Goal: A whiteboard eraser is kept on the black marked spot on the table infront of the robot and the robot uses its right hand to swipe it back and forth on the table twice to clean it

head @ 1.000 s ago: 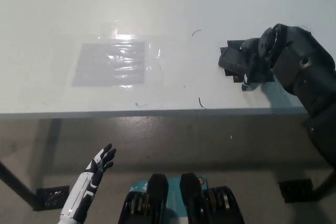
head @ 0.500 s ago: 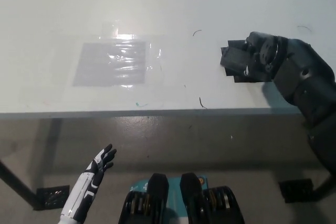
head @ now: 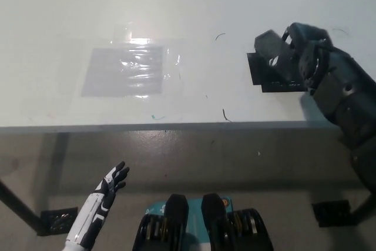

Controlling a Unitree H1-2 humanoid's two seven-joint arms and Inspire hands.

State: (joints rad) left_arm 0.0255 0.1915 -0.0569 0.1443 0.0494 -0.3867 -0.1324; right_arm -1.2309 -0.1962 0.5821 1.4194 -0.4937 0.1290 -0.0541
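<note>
Black right hand point(head: 294, 51) grips the eraser point(head: 269, 44) just above the black mark point(head: 262, 73) on the desk point(head: 235, 4), ready to swipe | white left hand point(head: 113, 181) rests low, fingers spread, empty

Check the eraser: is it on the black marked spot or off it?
Partly off. The eraser is in the right hand, overlapping the black marked spot; lifted or touching: cannot tell.

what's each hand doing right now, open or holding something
Left hand: open, holding nothing, low beside the table.
Right hand: shut on the eraser, over the black mark.
</note>
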